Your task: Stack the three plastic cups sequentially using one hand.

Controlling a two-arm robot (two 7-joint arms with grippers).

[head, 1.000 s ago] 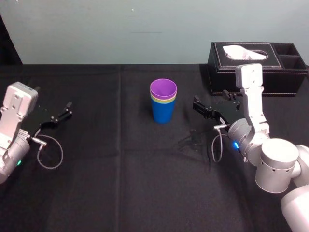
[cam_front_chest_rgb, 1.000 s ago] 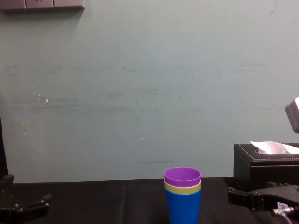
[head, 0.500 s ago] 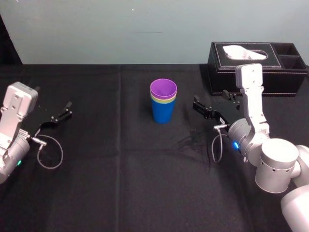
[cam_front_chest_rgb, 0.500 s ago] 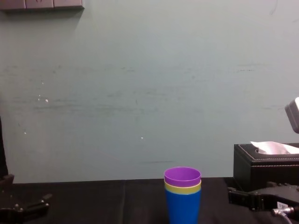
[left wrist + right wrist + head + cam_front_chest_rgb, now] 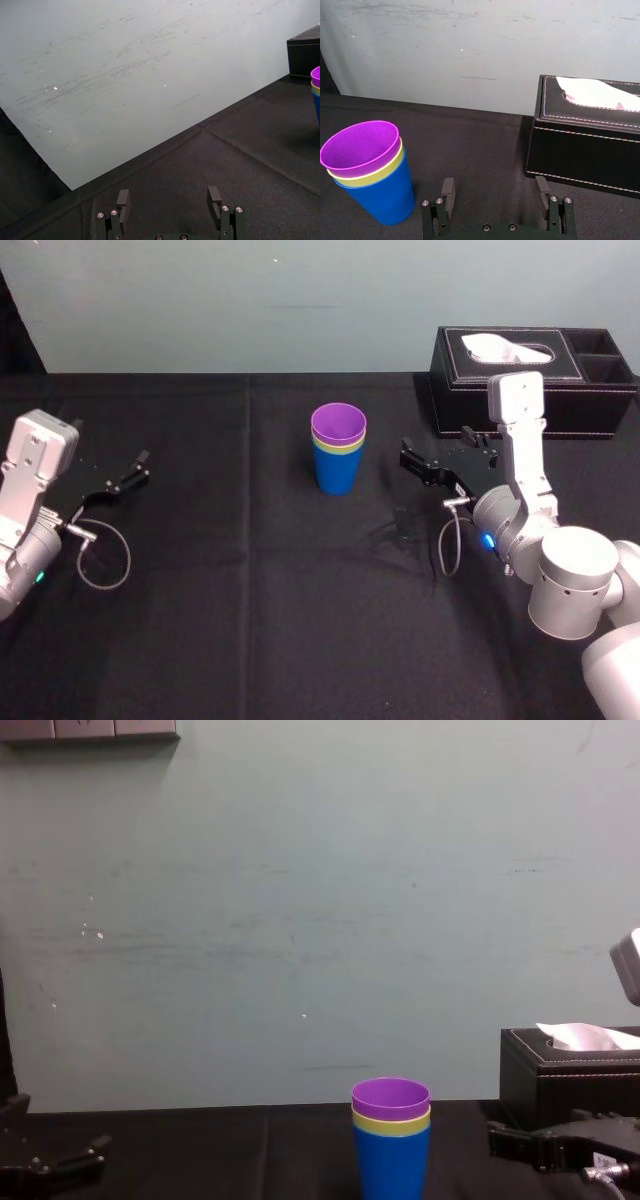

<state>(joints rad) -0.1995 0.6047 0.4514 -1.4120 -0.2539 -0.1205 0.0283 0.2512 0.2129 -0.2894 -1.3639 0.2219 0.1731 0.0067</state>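
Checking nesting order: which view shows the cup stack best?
Right wrist view: the cup stack is near and whole, purple in yellow-green in blue. Head: smaller, from above. Chest: base cut off. Left wrist: a sliver at the edge.

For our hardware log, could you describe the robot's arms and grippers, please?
Silver-grey, round-jointed arms: the right arm has a blue light, the left arm a green one. The left gripper and right gripper are black, slim-fingered, with looped cables.

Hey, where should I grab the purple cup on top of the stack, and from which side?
Likely pinch its rim from above, one finger inside the mouth: the purple cup sits nested upright in the yellow-green cup, so only that band shows. The open right pincer is nearest.
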